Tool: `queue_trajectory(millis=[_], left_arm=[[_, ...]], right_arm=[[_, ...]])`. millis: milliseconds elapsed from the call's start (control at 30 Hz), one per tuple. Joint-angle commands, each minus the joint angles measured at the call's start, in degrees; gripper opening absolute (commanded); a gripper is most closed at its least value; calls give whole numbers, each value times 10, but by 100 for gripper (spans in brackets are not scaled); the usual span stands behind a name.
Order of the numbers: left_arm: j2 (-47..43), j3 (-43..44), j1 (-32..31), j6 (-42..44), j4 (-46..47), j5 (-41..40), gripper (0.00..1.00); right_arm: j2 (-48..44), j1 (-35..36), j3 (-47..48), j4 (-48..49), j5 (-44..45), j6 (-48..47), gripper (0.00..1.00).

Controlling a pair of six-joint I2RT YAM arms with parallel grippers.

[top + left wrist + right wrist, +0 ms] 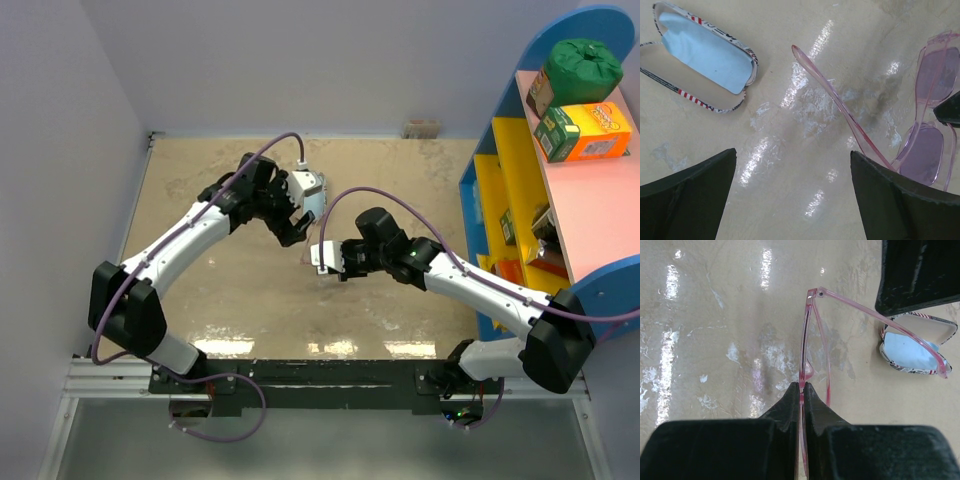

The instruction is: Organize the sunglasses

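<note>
Holding the sunglasses still is judged to be the right end effector's part in the step in hand. In the right wrist view it is seen pinched fully shut on the thin pink front frame, which is held edge-on well above the table. One temple arm is swung out toward the open flag-print case, and a black finger of the other arm is seen just beyond it.

In the left wrist view the left end effector is spread as wide as it goes, and nothing is held in it. The outstretched temple arm runs across the gap to one of its fingers. The case lies well apart, its lid open and the light blue cloth inside.

The arm is judged best folded by a slow sideways push near its free tip. That way the thin plastic is not strained and the frame is not twisted out of the right grip.

In the top external view both end effectors are seen close together over the middle of the table. The sunglasses are too small to be made out there, and the case, on the far side, is largely hidden by the left arm.
</note>
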Motion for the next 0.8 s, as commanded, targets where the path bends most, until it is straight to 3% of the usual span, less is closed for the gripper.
queue_trajectory(millis=[0,300,633,767], left_arm=[[-52,-1,-1,-15,46,-9,100],[-58,-9,0,-5,26,88,100],[-18,1,0,-11,26,51,100],[-15,-3,-1,-24,44,-14,100]], right_arm=[[-7,-1,0,20,-8,3,0],[10,0,9,12,-16,-1,0],[-6,0,1,16,-15,0,0],[-10,0,2,13,-21,-3,0]])
